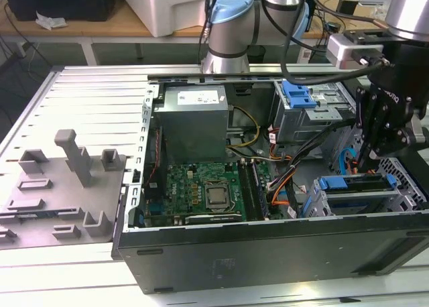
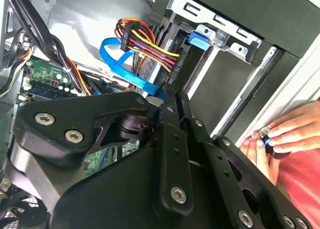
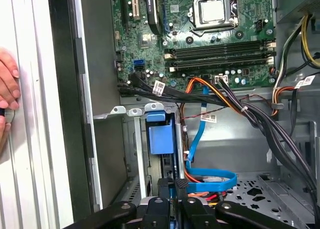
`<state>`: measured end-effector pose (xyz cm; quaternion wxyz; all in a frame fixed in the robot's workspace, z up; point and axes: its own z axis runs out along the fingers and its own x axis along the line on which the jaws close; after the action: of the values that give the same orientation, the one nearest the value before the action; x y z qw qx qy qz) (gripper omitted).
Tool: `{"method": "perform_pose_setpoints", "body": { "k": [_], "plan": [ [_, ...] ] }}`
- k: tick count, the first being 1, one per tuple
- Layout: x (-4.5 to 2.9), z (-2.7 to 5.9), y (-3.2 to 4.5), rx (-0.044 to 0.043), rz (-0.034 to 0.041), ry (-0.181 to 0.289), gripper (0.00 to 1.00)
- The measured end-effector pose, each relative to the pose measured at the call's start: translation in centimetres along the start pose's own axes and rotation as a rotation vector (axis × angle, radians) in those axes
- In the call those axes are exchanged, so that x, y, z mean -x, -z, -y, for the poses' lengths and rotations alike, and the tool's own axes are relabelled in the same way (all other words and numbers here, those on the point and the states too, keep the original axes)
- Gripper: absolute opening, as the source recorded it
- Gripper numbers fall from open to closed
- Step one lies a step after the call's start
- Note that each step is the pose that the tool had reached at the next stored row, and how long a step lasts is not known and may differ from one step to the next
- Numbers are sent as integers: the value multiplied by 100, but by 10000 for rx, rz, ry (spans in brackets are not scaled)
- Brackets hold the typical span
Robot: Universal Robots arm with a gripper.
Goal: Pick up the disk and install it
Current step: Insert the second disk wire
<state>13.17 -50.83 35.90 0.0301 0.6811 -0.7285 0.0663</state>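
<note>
Gripper (image 1: 370, 161) is down inside the case (image 1: 268, 253) at the exterior view's right, fingers closed with their tips at the back edge of the disk (image 1: 357, 183), which sits on edge in the lower cage (image 1: 320, 203). First wrist view looks down at the disk's blue carrier (image 3: 161, 137) in the slot with the motherboard (image 3: 200, 34) beyond; second wrist view shows the cable bundle (image 2: 145, 49) and a person's hands beyond the case's rim.

We see a green motherboard (image 1: 201, 190) and black case (image 1: 268, 253). Blue ribbon cable (image 3: 212, 178), blue bracket (image 3: 161, 139), black gripper (image 1: 371, 161).
</note>
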Motion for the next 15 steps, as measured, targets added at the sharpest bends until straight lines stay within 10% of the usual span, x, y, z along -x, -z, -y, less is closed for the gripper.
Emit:
{"method": "perform_pose_setpoints", "body": {
  "k": [15],
  "plan": [
    [-56,10,-59,34,488,-22,16]
  ]
}}
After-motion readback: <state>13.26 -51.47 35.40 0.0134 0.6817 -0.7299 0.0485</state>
